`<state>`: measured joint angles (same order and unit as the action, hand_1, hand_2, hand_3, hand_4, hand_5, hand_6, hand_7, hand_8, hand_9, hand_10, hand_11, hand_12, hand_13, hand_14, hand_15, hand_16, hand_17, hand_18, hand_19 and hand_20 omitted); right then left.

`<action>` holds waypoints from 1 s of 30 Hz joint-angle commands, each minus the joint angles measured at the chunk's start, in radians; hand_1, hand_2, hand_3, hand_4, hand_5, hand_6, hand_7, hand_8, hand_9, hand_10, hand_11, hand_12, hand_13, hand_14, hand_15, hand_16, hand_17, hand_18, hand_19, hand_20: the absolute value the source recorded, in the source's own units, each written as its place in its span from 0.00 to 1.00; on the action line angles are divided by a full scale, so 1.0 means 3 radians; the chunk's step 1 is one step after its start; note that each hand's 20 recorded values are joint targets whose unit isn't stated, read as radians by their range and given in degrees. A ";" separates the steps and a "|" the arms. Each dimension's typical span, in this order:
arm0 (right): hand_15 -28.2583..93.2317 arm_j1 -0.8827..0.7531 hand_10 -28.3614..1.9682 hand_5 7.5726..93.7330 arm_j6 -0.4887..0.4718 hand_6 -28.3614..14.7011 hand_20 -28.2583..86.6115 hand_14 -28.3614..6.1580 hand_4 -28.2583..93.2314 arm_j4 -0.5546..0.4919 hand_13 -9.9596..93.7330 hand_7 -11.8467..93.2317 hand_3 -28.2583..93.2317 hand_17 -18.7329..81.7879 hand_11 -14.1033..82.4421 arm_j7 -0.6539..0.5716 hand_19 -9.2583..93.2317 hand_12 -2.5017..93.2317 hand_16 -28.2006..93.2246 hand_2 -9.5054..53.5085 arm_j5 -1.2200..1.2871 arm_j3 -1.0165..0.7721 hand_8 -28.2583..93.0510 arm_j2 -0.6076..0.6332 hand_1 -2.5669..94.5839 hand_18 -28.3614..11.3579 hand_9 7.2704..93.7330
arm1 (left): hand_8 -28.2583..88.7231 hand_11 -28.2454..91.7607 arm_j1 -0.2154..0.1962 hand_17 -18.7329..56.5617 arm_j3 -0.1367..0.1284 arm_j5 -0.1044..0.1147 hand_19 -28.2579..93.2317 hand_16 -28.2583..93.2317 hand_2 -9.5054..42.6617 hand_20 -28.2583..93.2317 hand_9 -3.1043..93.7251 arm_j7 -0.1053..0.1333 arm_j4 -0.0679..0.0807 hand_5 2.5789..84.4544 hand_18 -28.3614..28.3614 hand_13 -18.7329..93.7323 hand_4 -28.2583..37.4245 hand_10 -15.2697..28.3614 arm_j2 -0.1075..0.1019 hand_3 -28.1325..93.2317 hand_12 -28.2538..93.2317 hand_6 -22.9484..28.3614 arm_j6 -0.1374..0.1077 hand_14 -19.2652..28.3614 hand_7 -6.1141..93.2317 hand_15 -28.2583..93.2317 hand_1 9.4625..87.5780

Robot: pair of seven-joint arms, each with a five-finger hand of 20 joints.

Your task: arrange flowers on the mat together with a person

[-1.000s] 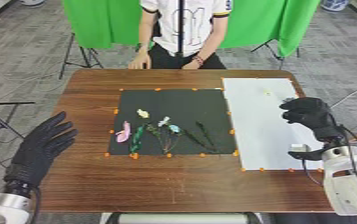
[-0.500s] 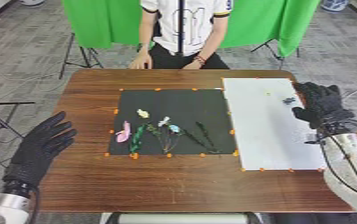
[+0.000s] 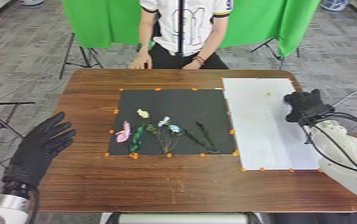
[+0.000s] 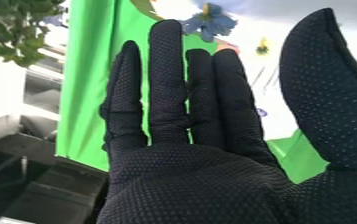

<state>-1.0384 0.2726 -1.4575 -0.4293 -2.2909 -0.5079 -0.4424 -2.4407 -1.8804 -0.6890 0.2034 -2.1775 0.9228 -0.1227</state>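
Right hand [image 3: 306, 105]: poised at the right border of the white mat [image 3: 272, 132], its fingers [image 4: 167, 75] straight and its thumb [image 4: 321, 85] spread wide; nothing is seen in its grasp. Blue flower [image 4: 210, 24]: by the fingertips in the right wrist view; whether the two touch cannot be told. Yellow flower [image 3: 267, 93]: on the far part of the white mat, to the left of the right hand.

Black mat [image 3: 179, 100]: on the worktop [image 3: 183, 185], left of the white mat, bearing the main group of stems. Pink flower [image 3: 123, 131]: near this mat's left border. Green leafy sprig [image 3: 136, 140]: just right of the pink flower. Pale yellow flower [image 3: 142, 113]: farther from the robot than both. White flower [image 3: 164, 121] and light blue flower [image 3: 174, 128]: close together near the middle. Dark green sprig [image 3: 205, 135]: right of these. Orange tape pieces [image 3: 134, 156] edge both mats.

Left hand [image 3: 41, 147]: at the worktop's left side, apart from the black mat, with fingers extended.
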 commanded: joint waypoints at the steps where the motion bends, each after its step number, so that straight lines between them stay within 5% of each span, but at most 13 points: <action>1: 0.68 0.0650 0.75 0.38 0.0098 0.65 0.57 0.66 0.00 0.0225 0.50 0.33 0.96 0.36 0.34 -0.0152 0.74 0.23 0.37 0.00 -0.0071 0.0434 0.09 -0.0135 0.36 0.33 0.38 | 0.16 0.42 -0.0034 0.14 0.0006 0.0017 0.61 0.24 0.18 0.30 0.30 0.0002 -0.0001 0.32 0.88 0.36 0.16 0.61 -0.0007 0.81 0.38 0.49 -0.0038 0.71 0.26 0.50 0.21; 5: 0.70 0.0877 0.75 0.43 0.0268 0.68 0.58 0.68 0.00 0.0383 0.53 0.35 0.96 0.37 0.36 -0.0227 0.74 0.23 0.38 0.00 -0.0083 0.0726 0.08 -0.0185 0.37 0.33 0.42 | 0.16 0.42 -0.0033 0.14 0.0005 0.0014 0.61 0.24 0.18 0.30 0.30 0.0001 -0.0003 0.32 0.88 0.36 0.16 0.61 -0.0010 0.81 0.38 0.49 -0.0033 0.71 0.26 0.50 0.21; 19: 0.70 0.1144 0.77 0.52 -0.0226 0.74 0.58 0.70 0.00 0.0526 0.58 0.38 0.96 0.37 0.40 -0.0177 0.74 0.24 0.39 0.00 0.0046 0.0996 0.07 -0.0252 0.38 0.34 0.51 | 0.16 0.42 -0.0004 0.14 0.0002 0.0005 0.62 0.24 0.18 0.30 0.30 -0.0019 0.0009 0.32 0.88 0.36 0.16 0.61 -0.0030 0.81 0.38 0.49 -0.0005 0.71 0.26 0.50 0.21; 30: 0.70 0.1061 0.78 0.52 -0.0201 0.75 0.58 0.70 0.00 0.0492 0.59 0.39 0.96 0.37 0.40 -0.0083 0.73 0.24 0.40 0.00 0.0112 0.0969 0.07 -0.0239 0.38 0.34 0.52 | 0.16 0.42 0.0003 0.14 0.0003 0.0011 0.61 0.24 0.18 0.30 0.30 -0.0026 0.0015 0.32 0.87 0.36 0.16 0.62 -0.0052 0.81 0.38 0.49 0.0005 0.71 0.26 0.50 0.21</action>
<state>-0.7114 0.1998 -1.3047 -0.4732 -2.2568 -0.2118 -0.5170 -2.4333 -1.8800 -0.6889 0.2023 -2.1766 0.9105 -0.1229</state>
